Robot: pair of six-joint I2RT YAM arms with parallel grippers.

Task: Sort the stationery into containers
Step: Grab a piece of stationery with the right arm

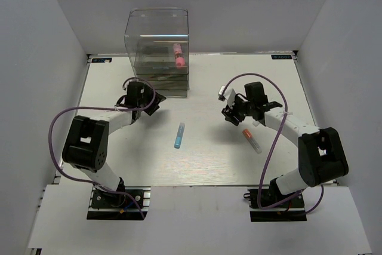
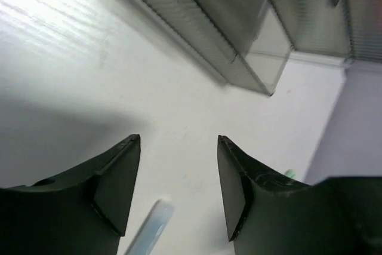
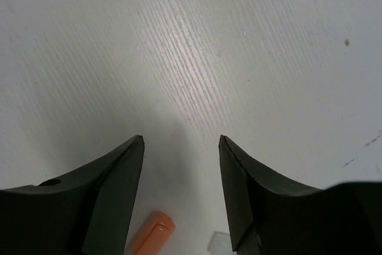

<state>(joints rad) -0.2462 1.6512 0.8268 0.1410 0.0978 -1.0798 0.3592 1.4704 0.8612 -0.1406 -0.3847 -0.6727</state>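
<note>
The tall clear box (image 1: 158,49) with shallow drawers at its base stands at the table's back left; a chunky pink tube (image 1: 177,55) lies inside it. A light-blue marker (image 1: 179,135) lies on the table's middle, its tip showing between the fingers in the left wrist view (image 2: 148,231). An orange-capped clear marker (image 1: 251,140) lies right of centre; its cap shows in the right wrist view (image 3: 150,234). My left gripper (image 1: 153,106) is open and empty just in front of the box (image 2: 239,34). My right gripper (image 1: 230,113) is open and empty over bare table, behind and left of the orange-capped marker.
White walls close in the table on three sides. The box's drawer corner is close ahead of my left fingers. A small green mark (image 2: 290,174) shows on the table by the right wall in the left wrist view. Purple cables loop over both arms.
</note>
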